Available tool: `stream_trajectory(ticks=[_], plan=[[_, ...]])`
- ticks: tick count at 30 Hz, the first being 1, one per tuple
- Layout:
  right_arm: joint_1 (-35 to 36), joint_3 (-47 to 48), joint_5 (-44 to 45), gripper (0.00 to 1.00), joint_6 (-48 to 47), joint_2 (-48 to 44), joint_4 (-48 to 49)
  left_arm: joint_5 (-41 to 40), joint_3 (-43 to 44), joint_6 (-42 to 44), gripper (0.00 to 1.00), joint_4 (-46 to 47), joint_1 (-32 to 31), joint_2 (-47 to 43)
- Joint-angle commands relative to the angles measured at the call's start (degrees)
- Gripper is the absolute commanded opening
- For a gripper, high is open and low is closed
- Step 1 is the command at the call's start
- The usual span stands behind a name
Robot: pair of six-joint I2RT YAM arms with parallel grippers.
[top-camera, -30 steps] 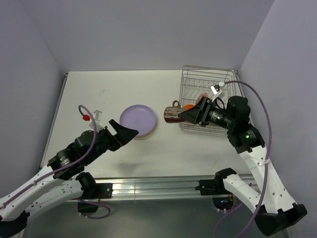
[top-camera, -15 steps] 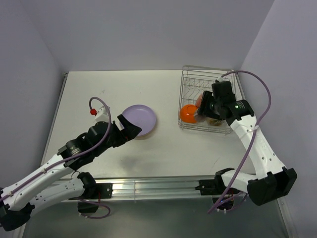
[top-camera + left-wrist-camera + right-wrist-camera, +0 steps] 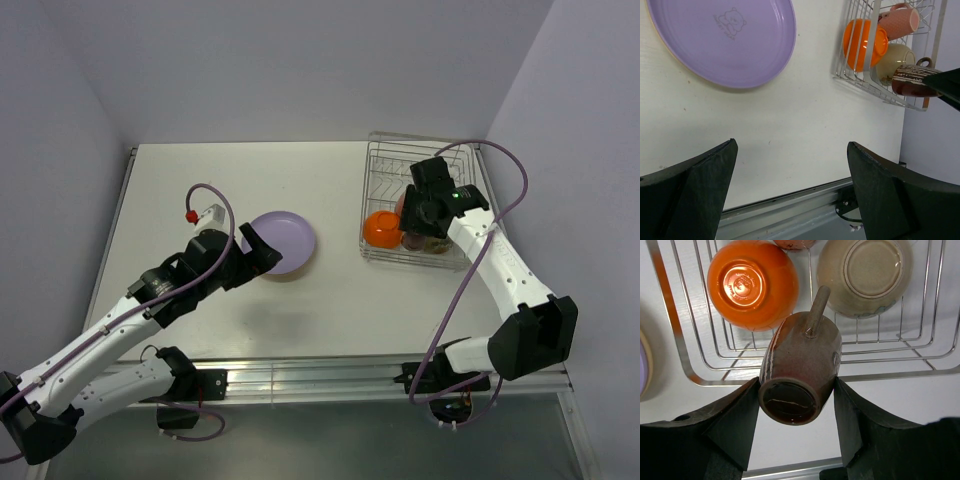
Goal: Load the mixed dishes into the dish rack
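Note:
My right gripper (image 3: 796, 410) is shut on the small dark brown handled cup (image 3: 800, 370), which it holds on its side, handle up, over the near edge of the silver wire dish rack (image 3: 685, 360). In the rack lie the orange bowl (image 3: 752, 282), bottom up, the white bowl (image 3: 865, 275) and the pink mug (image 3: 897, 22). The large lilac plate (image 3: 283, 243) lies flat on the table left of the rack (image 3: 420, 160). My left gripper (image 3: 258, 255) is open and empty, hovering at the plate's near left edge. The plate (image 3: 722, 40) also shows in the left wrist view.
The white table ends in a metal rail (image 3: 330, 375) along its near edge. Lilac walls close in the back and both sides. The rack sits in the far right corner, close to the right wall. A bare strip of table (image 3: 340, 270) lies between plate and rack.
My right arm has carried the cup from left of the rack to over its near edge, turning the wrist downward. My left arm has moved forward towards the plate.

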Motion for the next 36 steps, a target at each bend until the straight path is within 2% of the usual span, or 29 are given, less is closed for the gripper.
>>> stream_trajectory(ticks=[1,18,31,32,33,34,36], plan=[[-0.3,2.4,1.5,0.00,0.1,0.9,3.1,1.7,0.9,2.0,0.98,0.4,1.3,-0.6],[-2.8,-3.7,-2.2,0.00,0.3,9.2,10.7,2.4,5.7,2.2,0.97,-4.2,7.1,8.3],[-4.0,-9.1,-4.6,0.00,-0.2,8.1,13.8,5.5,2.7,1.0,0.96,-1.5,10.4,12.0],[-4.0,-9.6,-4.5,0.04,-0.3,8.1,13.8,5.9,2.3,0.9,0.96,-1.3,10.5,13.1],[-4.0,-9.8,-4.6,0.14,-0.3,7.8,14.1,6.0,2.2,0.9,0.96,-1.1,10.7,13.7],[-4.0,-9.9,-4.7,0.19,-0.2,7.4,14.2,5.9,2.1,0.8,0.95,-1.1,10.7,14.2],[-4.0,-10.2,-5.3,0.42,-0.2,6.4,14.4,5.4,1.7,0.7,0.95,-1.1,10.8,16.0]])
